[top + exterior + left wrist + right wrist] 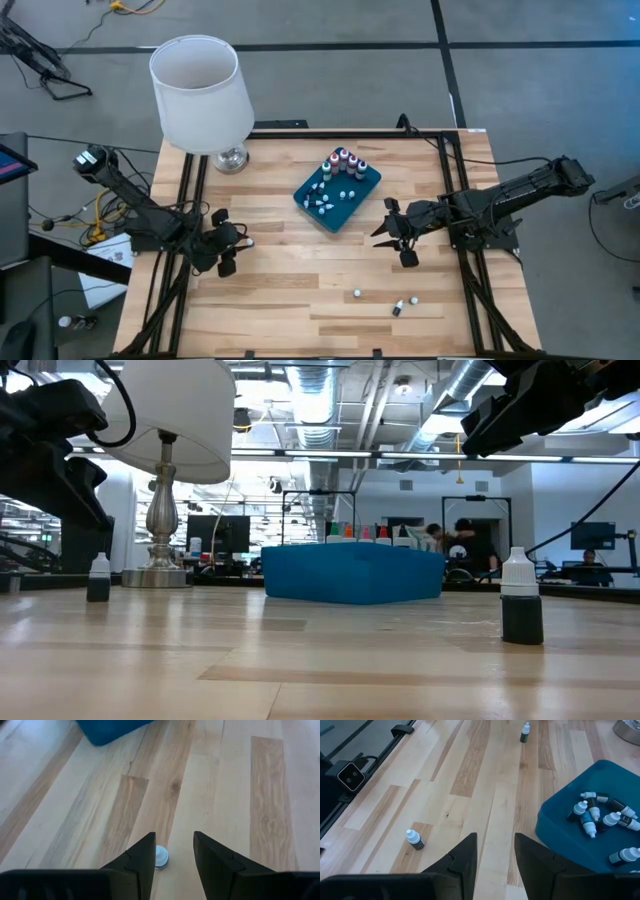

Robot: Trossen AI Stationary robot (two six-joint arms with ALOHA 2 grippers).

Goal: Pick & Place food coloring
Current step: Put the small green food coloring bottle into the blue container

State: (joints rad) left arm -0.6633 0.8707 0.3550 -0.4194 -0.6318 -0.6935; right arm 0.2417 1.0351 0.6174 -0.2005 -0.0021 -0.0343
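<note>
So we see most of the food coloring [341, 180] sitting in the teal tray [312, 214] mid-table, some bottles upright at the far end, others lying loose inside. A few strays are out on the wooden table [300, 290]: three near the front edge, plus one just beside the left gripper [232, 250]. That gripper hovers low with fingers parted, holding nothing. The right gripper [393, 240] hangs just right of the tray, fingers apart too, empty
</note>
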